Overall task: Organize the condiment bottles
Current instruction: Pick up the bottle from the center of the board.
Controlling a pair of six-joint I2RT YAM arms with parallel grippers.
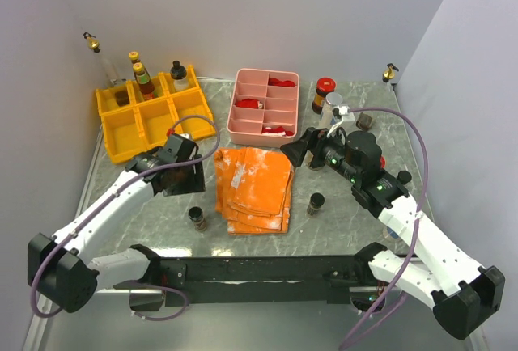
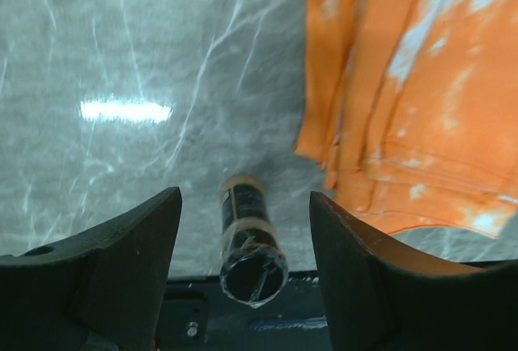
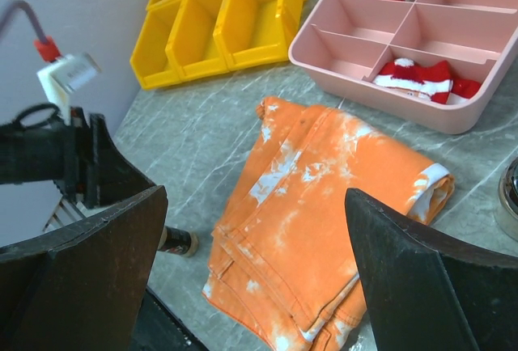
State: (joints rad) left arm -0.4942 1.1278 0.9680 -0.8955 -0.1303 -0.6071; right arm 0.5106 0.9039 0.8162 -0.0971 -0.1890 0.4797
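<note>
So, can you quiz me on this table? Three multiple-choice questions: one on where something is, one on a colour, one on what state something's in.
1. Where is the orange cloth?
A) in the pink tray
B) on the table, in front of the pink tray
C) in a yellow bin

2. What colour is the cap of the jar nearest the tray's right side?
A) red
B) yellow
C) silver

3. How does the left gripper stand at the small dark jar?
A) clamped on it
B) open, a finger either side, not touching
C) holding it in the air

Answers: B, the cloth lies flat on the table; A, the cap is plainly red; B, gaps show on both sides of the jar.
</note>
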